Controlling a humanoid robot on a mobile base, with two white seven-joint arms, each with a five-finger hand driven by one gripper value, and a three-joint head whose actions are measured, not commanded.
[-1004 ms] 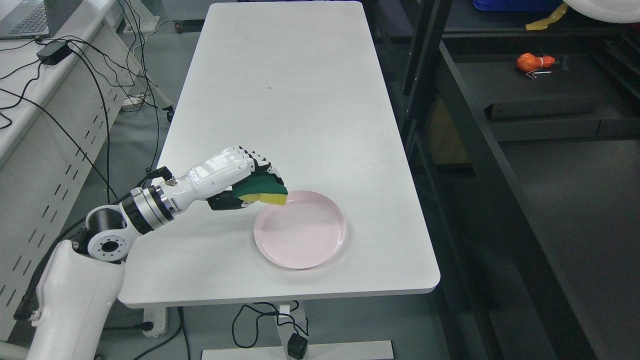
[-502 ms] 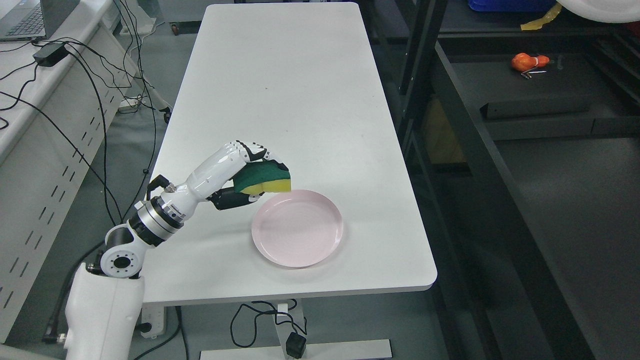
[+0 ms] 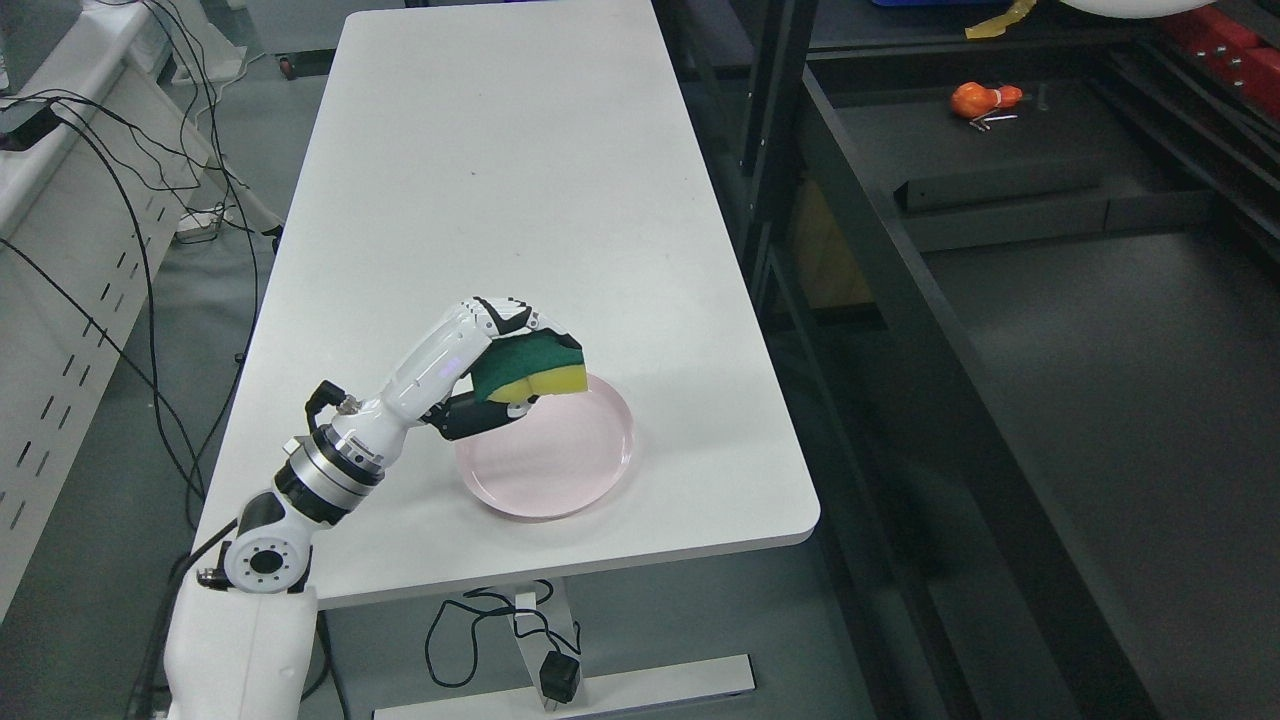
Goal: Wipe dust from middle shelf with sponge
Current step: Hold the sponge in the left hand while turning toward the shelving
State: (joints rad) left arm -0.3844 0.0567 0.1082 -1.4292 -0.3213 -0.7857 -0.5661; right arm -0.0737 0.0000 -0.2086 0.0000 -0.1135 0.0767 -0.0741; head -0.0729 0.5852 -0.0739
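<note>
The fingers [image 3: 515, 318] of the left hand [image 3: 478, 358] are curled over the top of the sponge [image 3: 530, 368], with the dark thumb pressed up against it from below, so the sponge is pinched between them. The sponge has a dark green scouring layer on top and a yellow layer underneath; its yellow end points to the right and is tilted slightly downward. It is held clear of the table, over the upper left part of the plate [image 3: 560, 470], and whether its lower corner touches the rim cannot be told. The plate is pale pink, round and shallow, and lies flat near the front edge of the table [image 3: 500, 180]. The table is long and white, with rounded corners. The arm [image 3: 340, 460] is white with a silver and black wrist ring and rises from the lower left of the view, crossing the front left corner of the table. To the right of the table stands a black shelf unit [image 3: 1000, 330] with dark, flat shelf boards; the sponge is well apart from it. On a far shelf board lies a small orange thing [image 3: 978, 98] with small pieces of metal just beside it. On the left, black cables [image 3: 150, 150] hang over a white bench and trail to the floor. Under the table another cable and a black plug [image 3: 558, 680] lie on the floor.
</note>
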